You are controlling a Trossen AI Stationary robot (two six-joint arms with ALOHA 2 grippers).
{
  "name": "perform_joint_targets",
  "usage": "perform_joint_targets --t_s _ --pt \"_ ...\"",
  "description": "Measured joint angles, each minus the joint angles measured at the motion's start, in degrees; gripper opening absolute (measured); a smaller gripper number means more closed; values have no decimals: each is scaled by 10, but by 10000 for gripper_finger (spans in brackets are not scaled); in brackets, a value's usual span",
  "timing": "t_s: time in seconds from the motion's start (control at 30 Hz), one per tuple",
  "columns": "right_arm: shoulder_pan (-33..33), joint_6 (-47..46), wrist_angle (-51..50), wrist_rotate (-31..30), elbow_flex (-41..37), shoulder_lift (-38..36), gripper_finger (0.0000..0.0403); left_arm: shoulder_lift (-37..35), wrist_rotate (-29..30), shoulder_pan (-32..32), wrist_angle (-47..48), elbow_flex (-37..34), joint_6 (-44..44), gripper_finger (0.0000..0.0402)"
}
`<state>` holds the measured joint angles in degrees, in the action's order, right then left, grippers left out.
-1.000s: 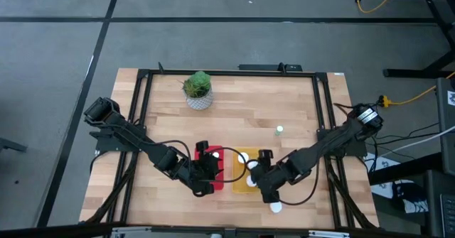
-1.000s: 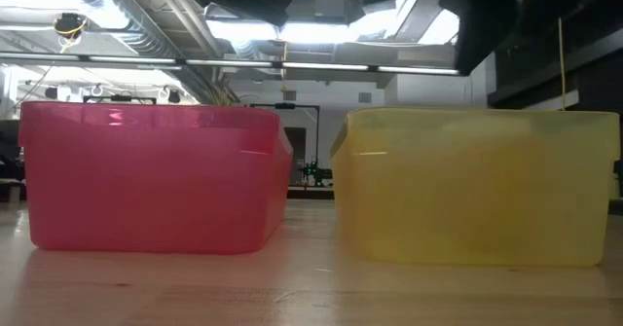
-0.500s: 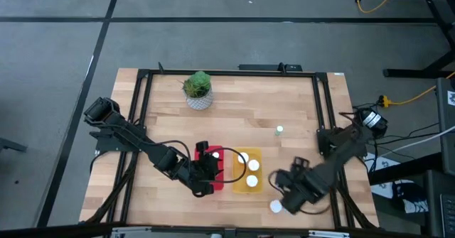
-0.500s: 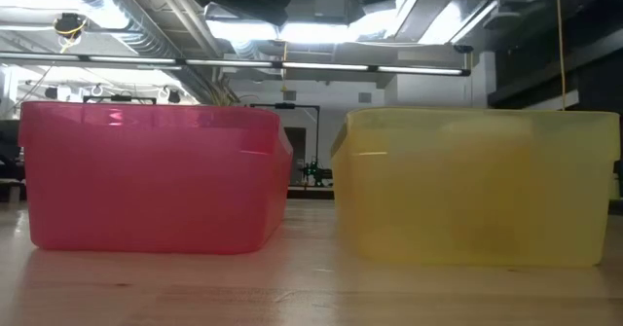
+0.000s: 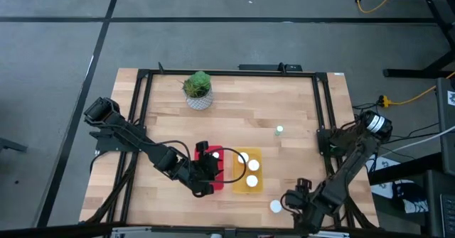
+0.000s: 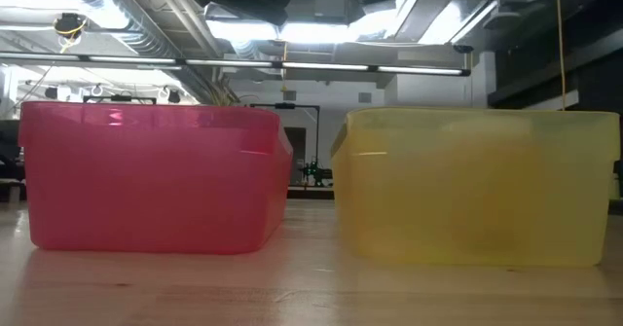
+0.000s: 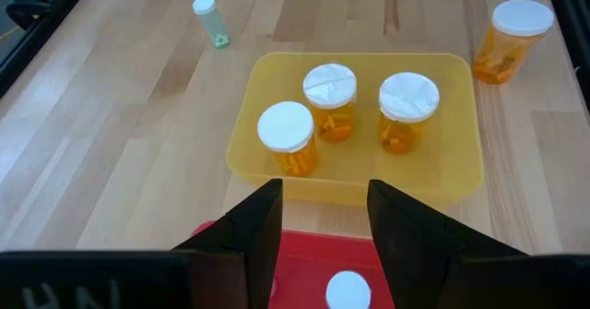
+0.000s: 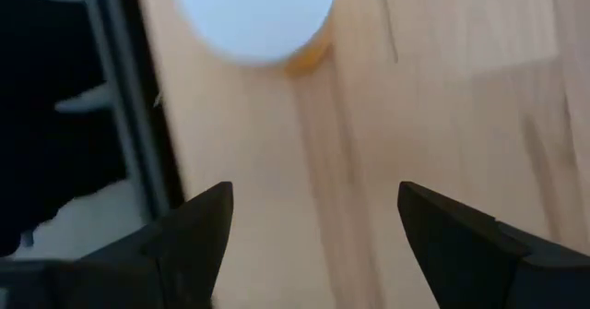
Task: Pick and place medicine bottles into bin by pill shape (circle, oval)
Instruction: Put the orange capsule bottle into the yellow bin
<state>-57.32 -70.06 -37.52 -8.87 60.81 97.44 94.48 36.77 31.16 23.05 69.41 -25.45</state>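
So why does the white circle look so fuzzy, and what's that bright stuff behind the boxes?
In the right wrist view, the bottle cap sits very near the camera and is blurred, cut off at the edge. In the low view, ceiling lights glare white behind the pink bin and yellow bin, which glow see-through. The left wrist view shows the bottles in the yellow bin sharply.

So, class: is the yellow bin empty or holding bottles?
Holding bottles: three white-capped orange bottles stand upright inside the yellow bin.
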Motion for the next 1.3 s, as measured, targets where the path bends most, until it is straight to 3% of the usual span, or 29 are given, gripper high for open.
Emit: perform_joint_targets --t_s 0.27,0.53,1.07,1.3 --pt "15 150 158 -58 -80 0 310 0 0 0 0 0 0 153" --pt "34 268 218 -67 -85 0 310 0 0 0 0 0 0 153" --pt "70 301 247 -66 -85 0 308 0 0 0 0 0 0 153" --pt "70 301 254 -65 -85 0 273 0 0 0 0 0 0 153"
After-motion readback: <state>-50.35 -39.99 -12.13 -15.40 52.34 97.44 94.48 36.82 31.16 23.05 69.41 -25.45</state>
